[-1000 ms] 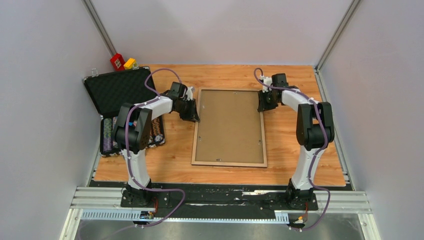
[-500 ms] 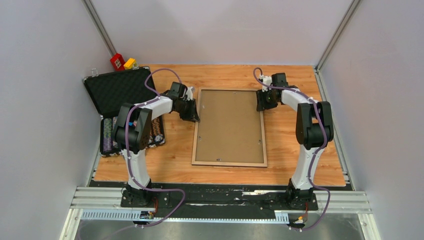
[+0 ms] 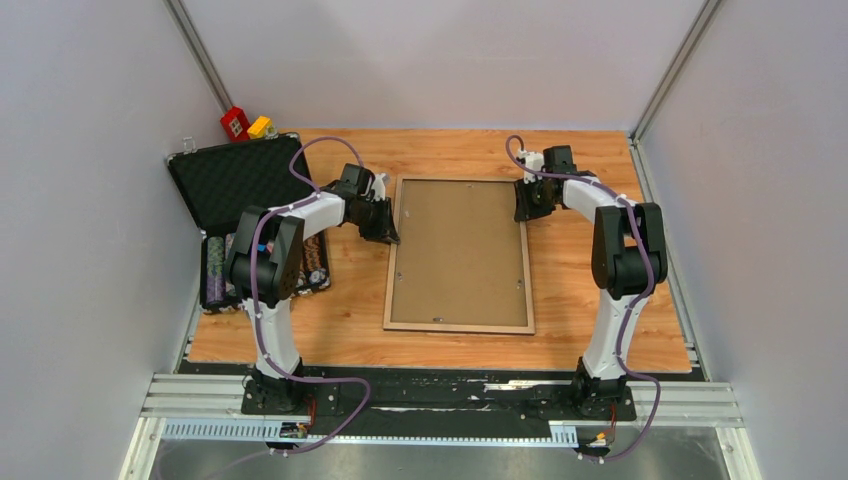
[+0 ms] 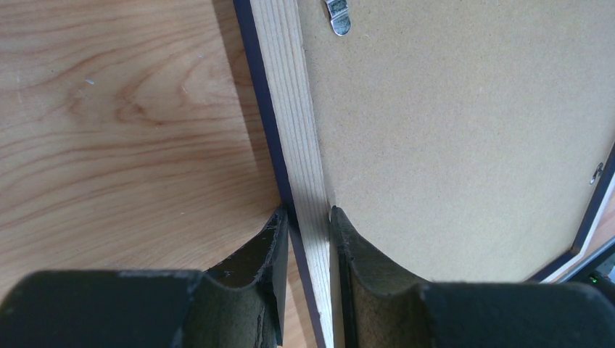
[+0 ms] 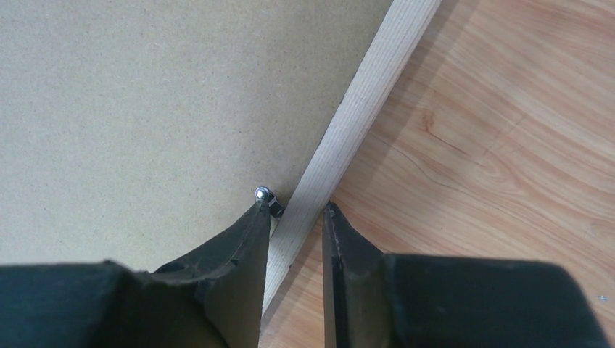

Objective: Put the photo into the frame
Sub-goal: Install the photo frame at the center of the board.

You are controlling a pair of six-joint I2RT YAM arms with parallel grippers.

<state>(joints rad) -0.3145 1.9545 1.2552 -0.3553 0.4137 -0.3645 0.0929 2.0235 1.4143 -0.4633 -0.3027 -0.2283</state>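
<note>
The frame (image 3: 458,326) lies back-up in the middle of the table, its tan wood rail round a brown hardboard backing panel (image 3: 460,250). My left gripper (image 3: 392,236) straddles the left rail; in the left wrist view (image 4: 306,217) its fingers press both sides of the rail (image 4: 286,94), whose navy edge shows. My right gripper (image 3: 522,212) straddles the right rail near the far corner; in the right wrist view (image 5: 296,210) its fingers close on the rail (image 5: 370,87) beside a metal clip (image 5: 265,196). The photo is not in view.
An open black foam-lined case (image 3: 235,180) with poker chips (image 3: 222,270) stands at the left, close to my left arm. Red (image 3: 236,123) and yellow (image 3: 260,126) blocks sit at the far left corner. Grey walls bound the table on three sides.
My right gripper has shifted very slightly toward the frame's far corner. The frame and my left arm have not visibly moved.
</note>
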